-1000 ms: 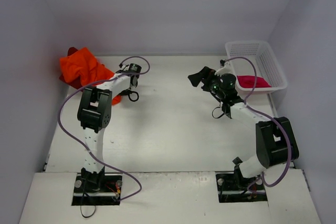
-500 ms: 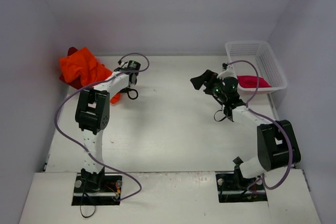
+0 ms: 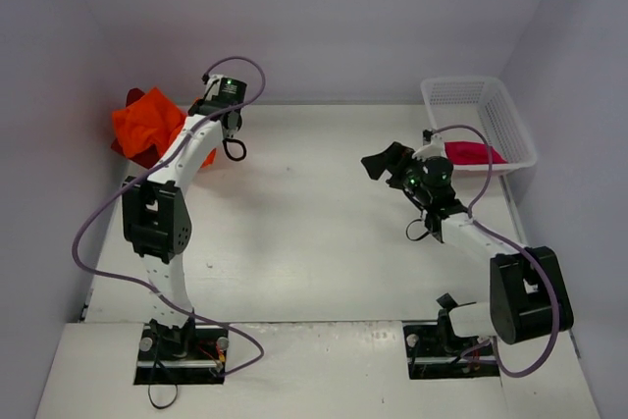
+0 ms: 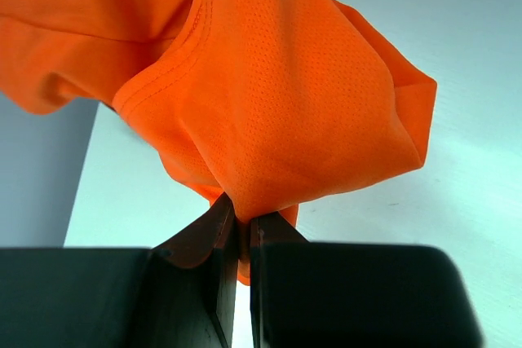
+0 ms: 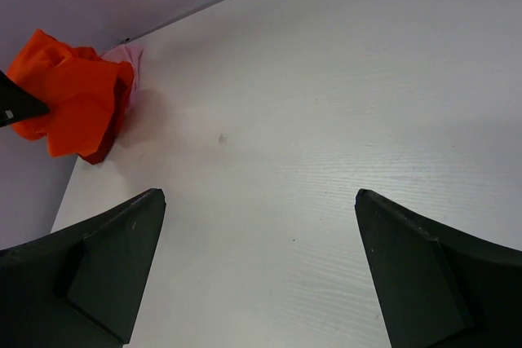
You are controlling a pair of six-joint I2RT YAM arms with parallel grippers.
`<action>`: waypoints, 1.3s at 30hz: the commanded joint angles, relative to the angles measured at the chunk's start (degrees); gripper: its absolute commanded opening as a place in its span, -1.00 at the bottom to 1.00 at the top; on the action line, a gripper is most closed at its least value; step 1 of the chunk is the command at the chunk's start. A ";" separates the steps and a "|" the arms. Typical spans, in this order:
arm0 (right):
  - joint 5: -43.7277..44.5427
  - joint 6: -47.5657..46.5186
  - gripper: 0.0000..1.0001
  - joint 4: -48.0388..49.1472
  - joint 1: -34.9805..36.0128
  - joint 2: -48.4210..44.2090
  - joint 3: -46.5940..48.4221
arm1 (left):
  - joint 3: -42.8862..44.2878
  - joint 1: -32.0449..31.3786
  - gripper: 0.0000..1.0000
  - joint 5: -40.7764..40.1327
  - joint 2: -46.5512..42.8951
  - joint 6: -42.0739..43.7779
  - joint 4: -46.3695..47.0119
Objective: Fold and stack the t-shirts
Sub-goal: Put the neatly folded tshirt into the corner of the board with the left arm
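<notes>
The bright orange t-shirt (image 3: 147,123) lies bunched at the far left of the table, over the dark red t-shirt (image 3: 120,148). My left gripper (image 3: 210,150) is at the pile's right edge, shut on a fold of the orange cloth (image 4: 277,95), held well above the table. The crimson-pink t-shirt (image 3: 474,152) lies in the white mesh basket (image 3: 471,86) at the far right. My right gripper (image 3: 385,160) is open and empty over the middle right of the table. Its wrist view (image 5: 259,201) shows the orange shirt (image 5: 73,95) and dark red cloth (image 5: 104,146) far off.
The grey walls stand close behind the shirt pile and beside the basket. The white tabletop (image 3: 314,223) stretches between the two arms. Purple cables loop off both arms.
My left arm has swung toward the far wall, with its wrist now beside the orange pile. My right gripper has drawn back a little toward the near right, still open.
</notes>
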 commanded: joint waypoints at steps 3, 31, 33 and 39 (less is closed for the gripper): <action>-0.77 -0.90 0.99 1.68 -1.22 -5.90 -0.55 | 2.49 1.53 -1.00 -1.48 -4.43 2.28 -1.91; -1.04 -2.40 0.98 -12.74 -4.12 -24.10 -4.51 | 4.16 14.80 -1.00 6.69 -8.91 3.07 -1.39; -0.86 -2.57 0.98 -13.35 -4.04 -24.71 -4.60 | 5.39 16.72 -1.00 7.31 -8.56 3.33 -1.65; -0.42 -2.66 0.98 -14.76 -4.12 -26.21 -5.57 | 8.90 19.81 -1.00 9.33 -7.24 4.13 -2.18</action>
